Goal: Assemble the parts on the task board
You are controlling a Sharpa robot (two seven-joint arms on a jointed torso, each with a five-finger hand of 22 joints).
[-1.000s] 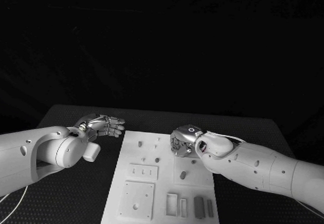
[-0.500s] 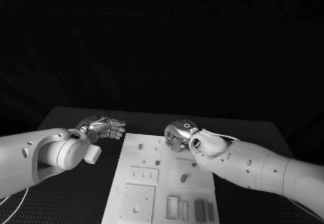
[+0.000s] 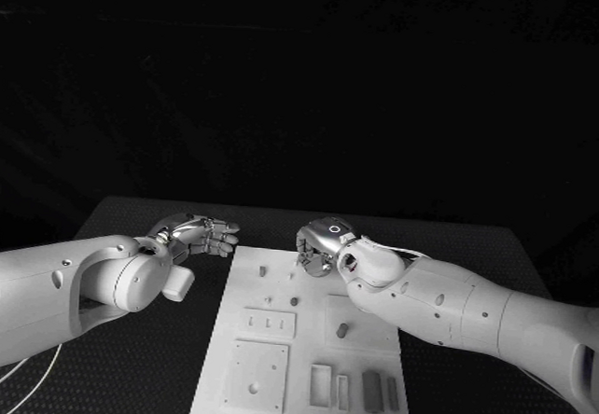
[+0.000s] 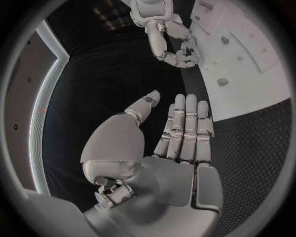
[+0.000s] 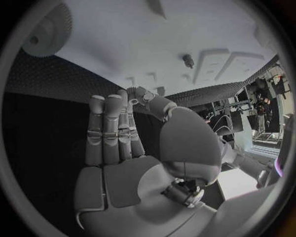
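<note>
The task board (image 3: 306, 352) was white, its parts (image 3: 368, 391) seemingly grey, on a black table (image 3: 143, 367); both hands (image 3: 201, 235) silver.

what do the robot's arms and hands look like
Both arms are smooth white shells with rounded joints and small dark holes. The left hand and right hand are shiny silver metal with segmented fingers and pale pads on the palms. Thin pale cables trail under the left arm.

Black table (image 3: 137, 219), textured mat surface. Background beyond far edge: dark, unlit. Pale curved light strip (image 4: 43, 128) visible in left wrist view.
</note>
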